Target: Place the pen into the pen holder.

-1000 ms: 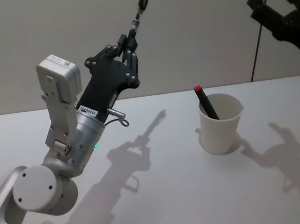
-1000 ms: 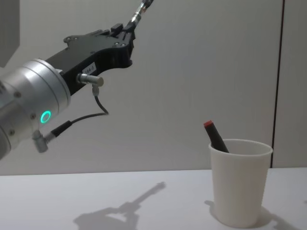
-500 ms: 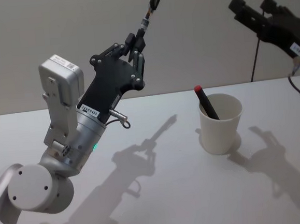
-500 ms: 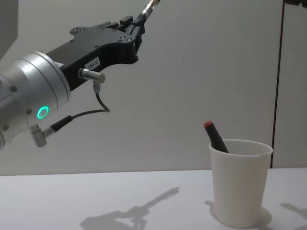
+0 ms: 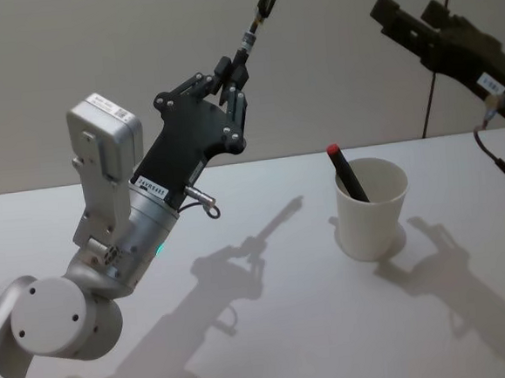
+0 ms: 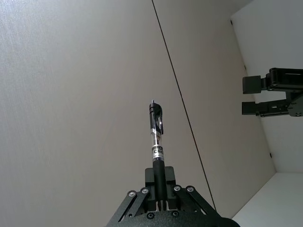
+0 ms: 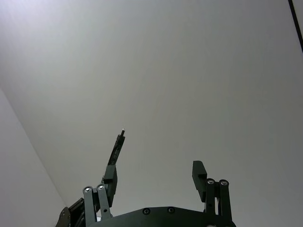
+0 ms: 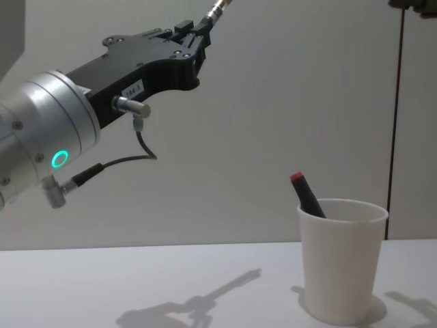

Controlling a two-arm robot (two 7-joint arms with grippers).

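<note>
The left claw has carried the pen slightly nearer the cup, and the right claw has drifted inward.
The left claw is clamped on the pen's lower end, high above the table and left of the cup. The left wrist view shows the pen's clip and label. The right wrist view shows the right claw spread wide, empty. The chest view shows a red-capped pen leaning inside the cup.

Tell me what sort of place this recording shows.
Likely a bare robot test bench: a plain white table against a blank panelled wall, bearing a white paper cup. The left pincer holds a pen aloft; the right pincer hangs open, raised.
</note>
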